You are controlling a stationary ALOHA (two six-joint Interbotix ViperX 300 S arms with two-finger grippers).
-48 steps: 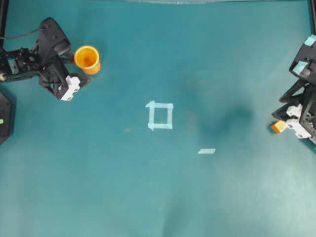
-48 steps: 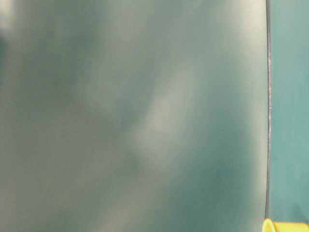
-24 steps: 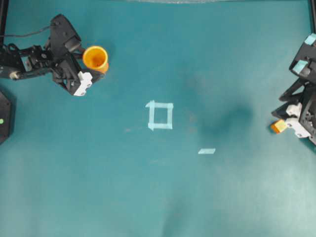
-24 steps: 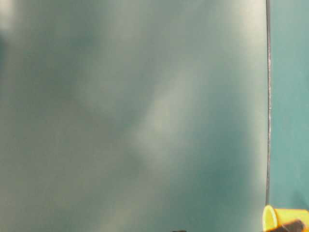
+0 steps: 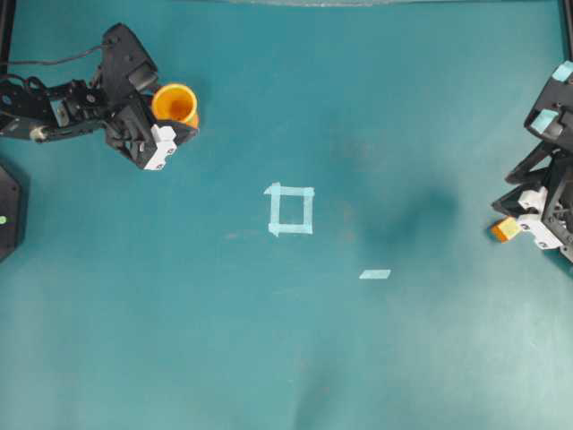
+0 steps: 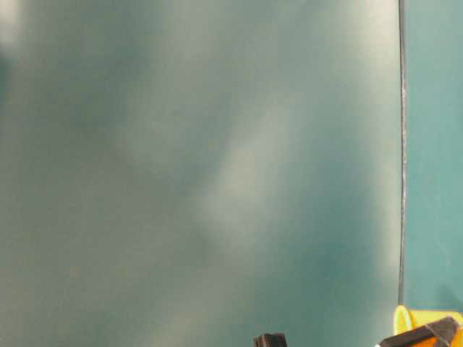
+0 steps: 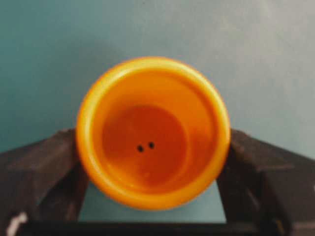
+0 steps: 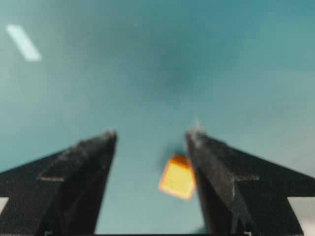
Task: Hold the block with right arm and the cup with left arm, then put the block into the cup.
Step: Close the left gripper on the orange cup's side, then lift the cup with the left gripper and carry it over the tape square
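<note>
At ten o'clock on the worktop, the light, rigid cup (image 5: 175, 104) sits between the left end effector (image 5: 170, 125)'s parted jaws, best pinched across its smooth walls, while the right end effector (image 8: 150, 142) gapes above the tiny block (image 8: 177, 177) at three o'clock.

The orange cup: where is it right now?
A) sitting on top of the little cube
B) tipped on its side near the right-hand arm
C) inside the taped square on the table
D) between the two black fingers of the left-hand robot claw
D: the cup sits between the left gripper's fingers, upright in the overhead view.
</note>
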